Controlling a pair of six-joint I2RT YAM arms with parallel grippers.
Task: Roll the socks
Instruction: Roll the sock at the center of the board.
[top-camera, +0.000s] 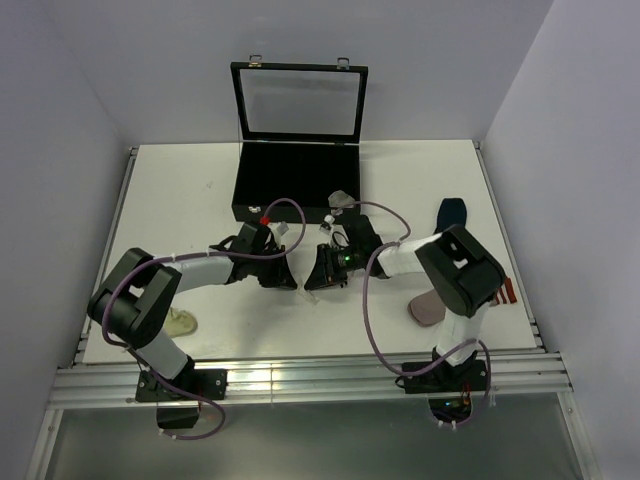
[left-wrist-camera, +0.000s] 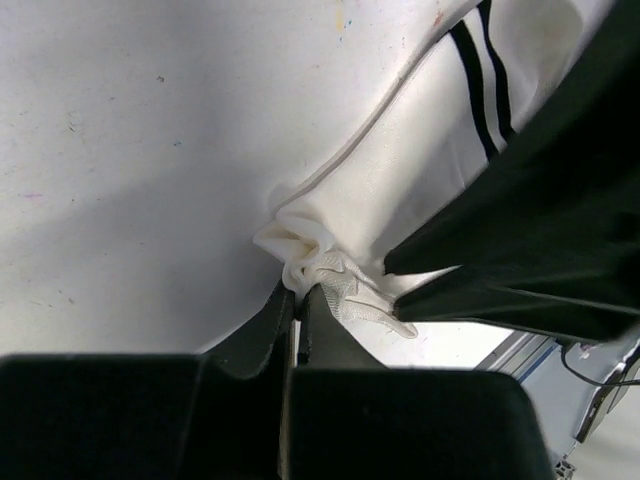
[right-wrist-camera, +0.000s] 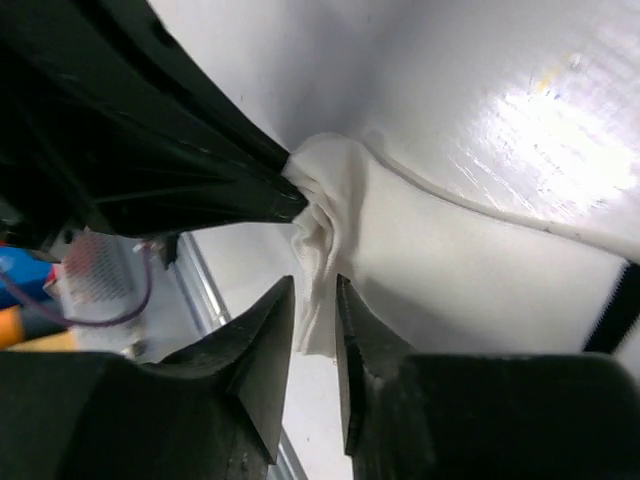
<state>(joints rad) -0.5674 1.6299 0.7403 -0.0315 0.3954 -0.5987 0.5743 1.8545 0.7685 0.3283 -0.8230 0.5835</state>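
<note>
white striped sock (left-wrist-camera: 420, 170) | bunched end pinched tight by left end effector (left-wrist-camera: 297, 300) | right end effector (right-wrist-camera: 315, 285) kinda spread, right alongside | cuff laid out away from both

No text, label, brand name, number or sign can be read in any of the three camera views.

The white sock (left-wrist-camera: 400, 170) is soft cloth, all crumpled at its end. The table (left-wrist-camera: 150, 150) is white, smooth and a little shiny. The box (top-camera: 297, 185) is dull black with a shiny see-through lid (top-camera: 299, 103), and the rail (top-camera: 320, 385) is silvery metal.
</note>
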